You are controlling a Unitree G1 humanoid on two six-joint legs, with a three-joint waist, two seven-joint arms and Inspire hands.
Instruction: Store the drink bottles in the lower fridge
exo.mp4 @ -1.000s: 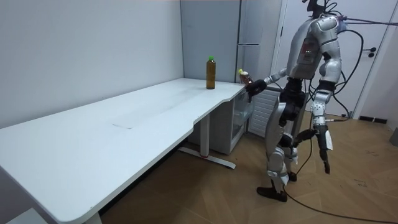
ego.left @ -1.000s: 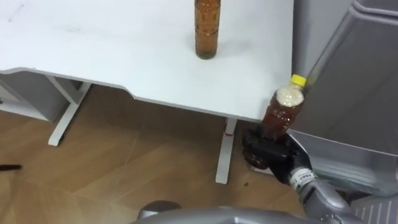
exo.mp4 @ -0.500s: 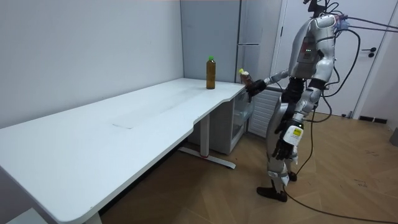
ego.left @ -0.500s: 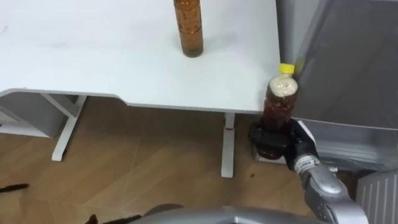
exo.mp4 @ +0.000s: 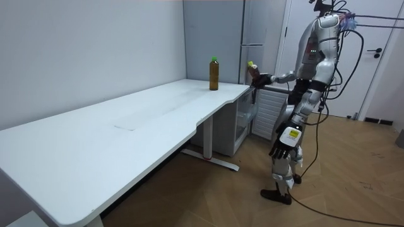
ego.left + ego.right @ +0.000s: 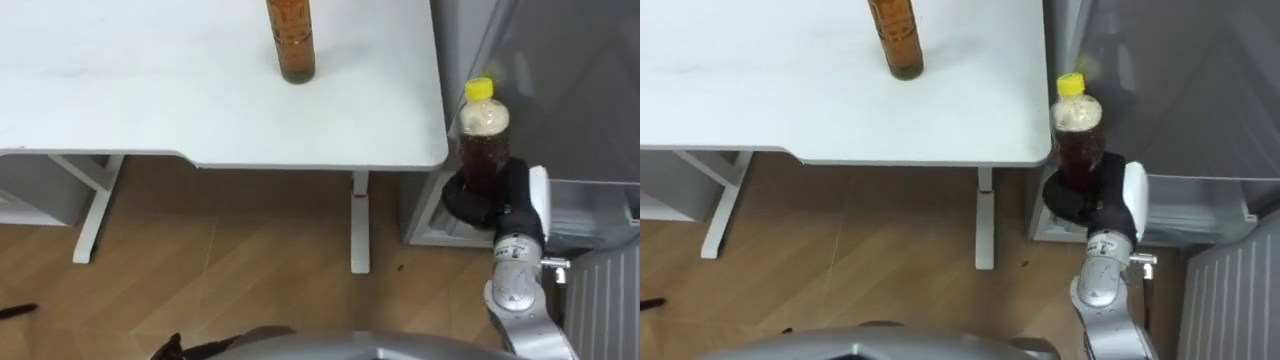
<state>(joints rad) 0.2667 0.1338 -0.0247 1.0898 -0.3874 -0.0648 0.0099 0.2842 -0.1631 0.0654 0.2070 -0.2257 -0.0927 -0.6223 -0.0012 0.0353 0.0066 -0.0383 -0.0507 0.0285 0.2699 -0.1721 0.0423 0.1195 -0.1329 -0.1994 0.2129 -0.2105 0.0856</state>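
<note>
My right hand (image 6: 492, 197) is shut on a brown drink bottle (image 6: 483, 138) with a yellow cap and holds it upright just past the white table's right corner (image 6: 425, 150), in front of the grey fridge (image 6: 565, 90). The room view has that bottle (image 5: 252, 70) just above the level of the tabletop. A second brown bottle (image 6: 291, 40) with a green cap (image 5: 214, 60) stands on the table near its far right end. My left hand (image 5: 282, 142) hangs by my thigh with relaxed fingers. I stand on the wooden floor in front of the table end and the fridge.
The fridge's lower compartment (image 5: 247, 117) sits at floor level beside the table leg (image 6: 360, 225). A ribbed white panel (image 6: 600, 300) stands at my lower right. A door (image 5: 372, 57) is behind me.
My right hand has carried the bottle right, from by the table's right corner to in front of the fridge. My left arm swung forward beside my leg.
</note>
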